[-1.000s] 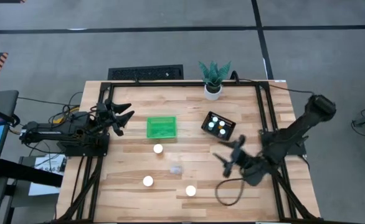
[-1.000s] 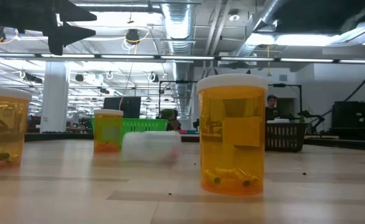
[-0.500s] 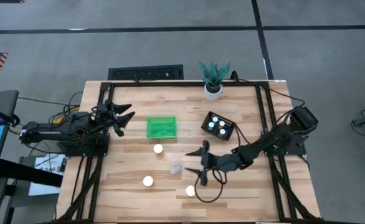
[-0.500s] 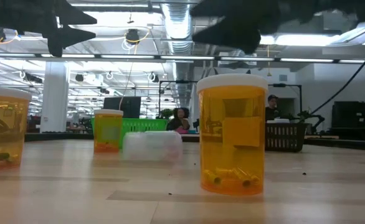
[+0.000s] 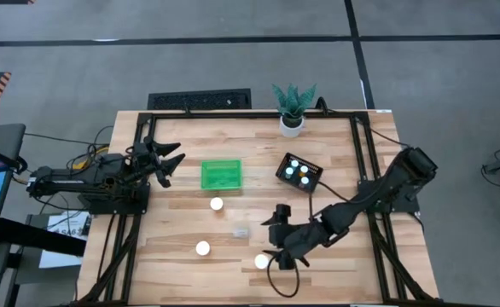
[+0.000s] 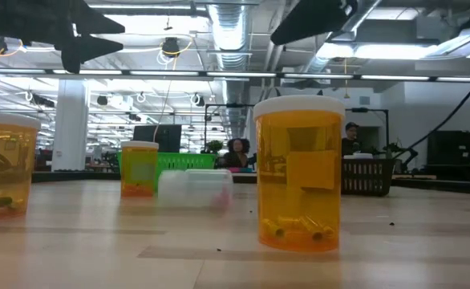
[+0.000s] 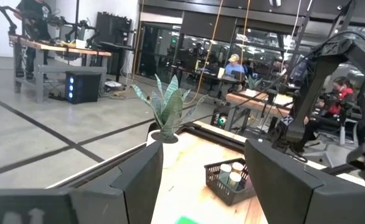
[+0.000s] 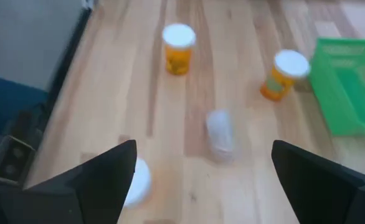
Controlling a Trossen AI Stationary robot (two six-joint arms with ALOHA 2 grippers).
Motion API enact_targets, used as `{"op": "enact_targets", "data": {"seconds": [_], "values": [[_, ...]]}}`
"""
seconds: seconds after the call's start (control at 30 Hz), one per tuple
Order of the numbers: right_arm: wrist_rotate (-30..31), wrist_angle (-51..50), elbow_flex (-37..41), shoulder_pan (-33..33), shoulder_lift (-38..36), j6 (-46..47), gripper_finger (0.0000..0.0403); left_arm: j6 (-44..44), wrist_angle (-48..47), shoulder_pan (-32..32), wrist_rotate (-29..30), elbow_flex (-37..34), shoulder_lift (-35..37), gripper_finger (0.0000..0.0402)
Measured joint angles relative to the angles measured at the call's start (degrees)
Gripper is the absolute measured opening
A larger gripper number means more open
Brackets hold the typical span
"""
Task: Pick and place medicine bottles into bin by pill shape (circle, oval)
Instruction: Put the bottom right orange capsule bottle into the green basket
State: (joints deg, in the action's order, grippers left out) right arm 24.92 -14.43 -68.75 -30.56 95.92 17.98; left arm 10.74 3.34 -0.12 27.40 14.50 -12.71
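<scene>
Three upright orange medicine bottles with white caps stand on the wooden table (image 5: pixel 173 264): one (image 5: pixel 217 204) near the green bin (image 5: pixel 221 175), one (image 5: pixel 202 248) and one (image 5: pixel 261 262) near the front. A clear bottle (image 5: pixel 240 231) lies on its side between them. More bottles stand in the black bin (image 5: pixel 299 172). My right gripper (image 5: pixel 277 239) is open above the table, just right of the lying bottle (image 8: pixel 218 134); the front bottle's cap (image 8: pixel 136 180) shows beside one finger. My left gripper (image 5: pixel 166 162) is open and empty at the table's left edge.
A white pot with a green plant (image 5: pixel 292 109) stands at the far edge. A black metal frame (image 5: pixel 250 113) runs round the table. In the low view the nearest orange bottle (image 6: pixel 297 172) stands in front, with the lying clear bottle (image 6: pixel 195 186) behind.
My right gripper has swung from the table's right side toward the left, over the middle, then a little toward the near edge, staying open. It now hovers beside the lying clear bottle and the front bottle. The bottles have kept their places.
</scene>
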Motion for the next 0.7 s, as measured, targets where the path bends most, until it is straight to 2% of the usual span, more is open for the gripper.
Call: {"op": "enact_targets", "data": {"seconds": [0.5, 0.7], "values": [[-6.71, 1.48, -8.03, -0.97, 14.89, 7.53, 0.0385, -0.47, -0.31, 0.00, 0.00, 0.00, -0.02, 0.0220], [-8.74, -0.09, -8.69, -1.22, 16.98, 10.88, 0.0385, -0.52, -1.08, 0.00, -0.02, 0.00, -0.02, 0.0220]]}}
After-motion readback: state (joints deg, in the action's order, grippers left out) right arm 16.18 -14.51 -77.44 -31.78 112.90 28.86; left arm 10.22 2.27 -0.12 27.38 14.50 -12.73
